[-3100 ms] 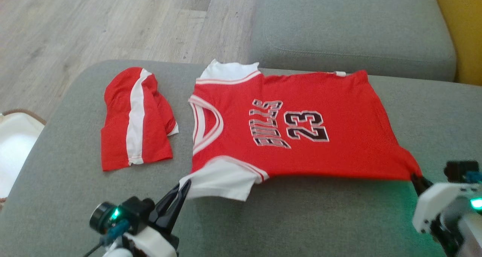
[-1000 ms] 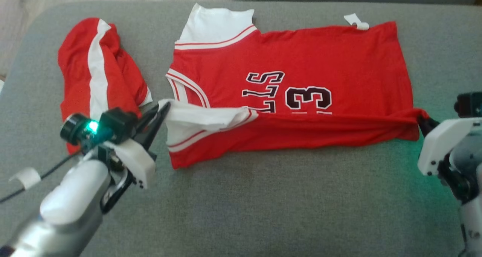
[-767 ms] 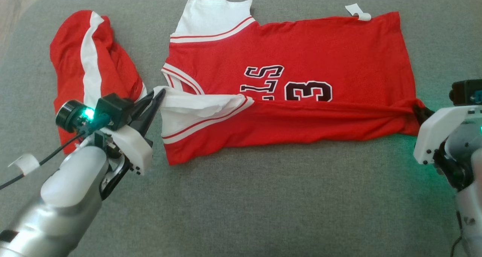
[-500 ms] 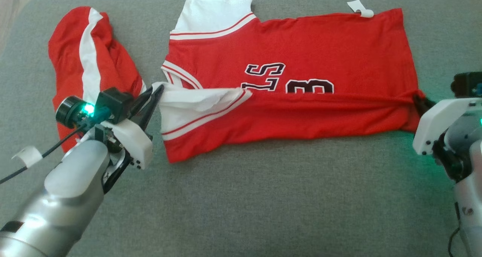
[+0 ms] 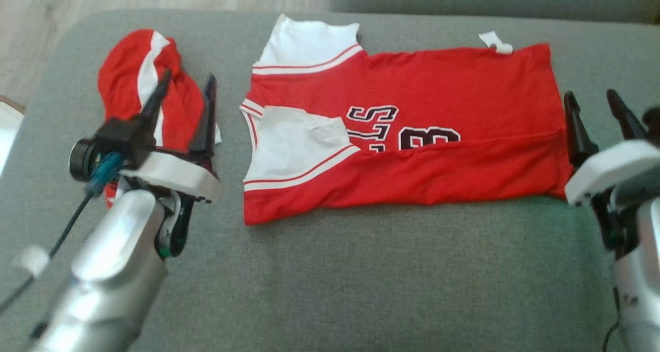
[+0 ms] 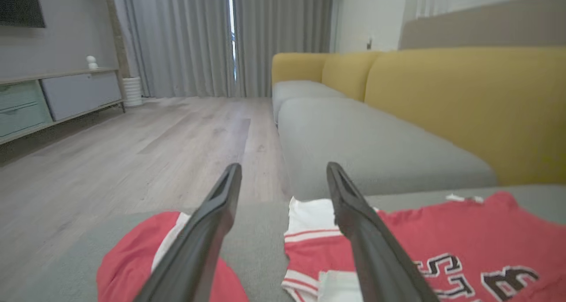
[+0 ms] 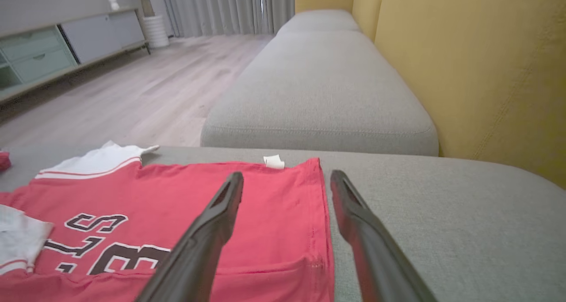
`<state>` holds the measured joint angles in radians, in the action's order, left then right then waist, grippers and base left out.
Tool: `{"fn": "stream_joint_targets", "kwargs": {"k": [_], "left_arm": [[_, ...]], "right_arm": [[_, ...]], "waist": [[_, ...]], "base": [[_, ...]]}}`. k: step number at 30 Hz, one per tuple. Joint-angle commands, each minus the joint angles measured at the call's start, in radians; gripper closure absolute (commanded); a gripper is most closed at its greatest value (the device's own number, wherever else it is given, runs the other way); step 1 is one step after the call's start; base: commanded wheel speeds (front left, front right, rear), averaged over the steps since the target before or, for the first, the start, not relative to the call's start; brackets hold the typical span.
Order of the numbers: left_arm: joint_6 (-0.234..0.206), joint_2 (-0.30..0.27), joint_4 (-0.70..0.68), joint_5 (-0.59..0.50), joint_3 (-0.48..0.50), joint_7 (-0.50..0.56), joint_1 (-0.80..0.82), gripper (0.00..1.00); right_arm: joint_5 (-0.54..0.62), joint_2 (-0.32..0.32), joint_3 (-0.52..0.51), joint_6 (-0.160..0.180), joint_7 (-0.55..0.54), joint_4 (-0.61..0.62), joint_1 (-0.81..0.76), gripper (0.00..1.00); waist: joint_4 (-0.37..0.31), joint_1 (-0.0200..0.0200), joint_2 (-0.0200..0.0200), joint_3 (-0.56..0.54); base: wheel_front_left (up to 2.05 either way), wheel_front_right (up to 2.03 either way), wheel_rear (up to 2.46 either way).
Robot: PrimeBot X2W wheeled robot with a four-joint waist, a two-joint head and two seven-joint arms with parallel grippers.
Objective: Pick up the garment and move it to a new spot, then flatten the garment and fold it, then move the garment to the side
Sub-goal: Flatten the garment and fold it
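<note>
While both of our grippers stand with fingers spread wide and nothing between them, the red short-sleeved basketball jersey with white sleeves and black-and-white lettering (image 5: 407, 156) lies across the middle of the grey fabric cushion (image 5: 361, 280). Its neck points to the cushion's left side and its hem to the right. We see its near long edge folded over the front, so the crease cuts through the letters and the number. One white sleeve lies flat on the chest; the other spreads toward the cushion's far edge, where a small white tag (image 5: 495, 42) juts out. Our left gripper (image 5: 188, 76) hangs over the cushion's left part, above a crumpled red cloth with a white stripe (image 5: 121, 79). Our right gripper (image 5: 589, 94) sits at the cushion's right part, just beside the hem.
</note>
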<state>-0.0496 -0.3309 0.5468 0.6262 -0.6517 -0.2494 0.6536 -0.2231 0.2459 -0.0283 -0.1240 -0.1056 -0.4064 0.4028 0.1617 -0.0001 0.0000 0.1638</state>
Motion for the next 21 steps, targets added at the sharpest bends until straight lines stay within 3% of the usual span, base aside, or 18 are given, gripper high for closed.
{"fn": "stream_joint_targets", "kwargs": {"k": [1,5,9,21], "left_arm": [[-0.032,-0.006,-0.099,-0.016,0.102,-0.012,-0.021,0.0],[-0.07,0.058,-0.284,-0.094,0.225,-0.012,-0.182,0.0],[-0.065,0.125,-0.376,-0.17,0.298,-0.012,-0.315,0.0],[-0.001,0.24,-0.302,-0.283,0.389,-0.012,-0.532,0.0]], "right_arm": [[0.001,-0.008,0.011,-0.007,0.046,0.051,-0.03,0.0],[0.016,-0.049,-0.023,-0.007,0.143,0.106,-0.115,0.0],[0.05,-0.095,-0.044,-0.007,0.223,0.156,-0.198,0.0],[0.111,-0.187,-0.1,-0.007,0.314,0.143,-0.346,0.0]], "waist": [[0.01,0.0001,0.0,-0.026],[0.017,0.0001,0.0,-0.057],[0.018,0.0001,0.0,-0.083],[-0.011,0.0001,0.0,-0.131]], "base": [[0.0,0.0,0.0],[0.0,0.0,0.0],[0.0,0.0,0.0],[0.0,0.0,0.0]]}}
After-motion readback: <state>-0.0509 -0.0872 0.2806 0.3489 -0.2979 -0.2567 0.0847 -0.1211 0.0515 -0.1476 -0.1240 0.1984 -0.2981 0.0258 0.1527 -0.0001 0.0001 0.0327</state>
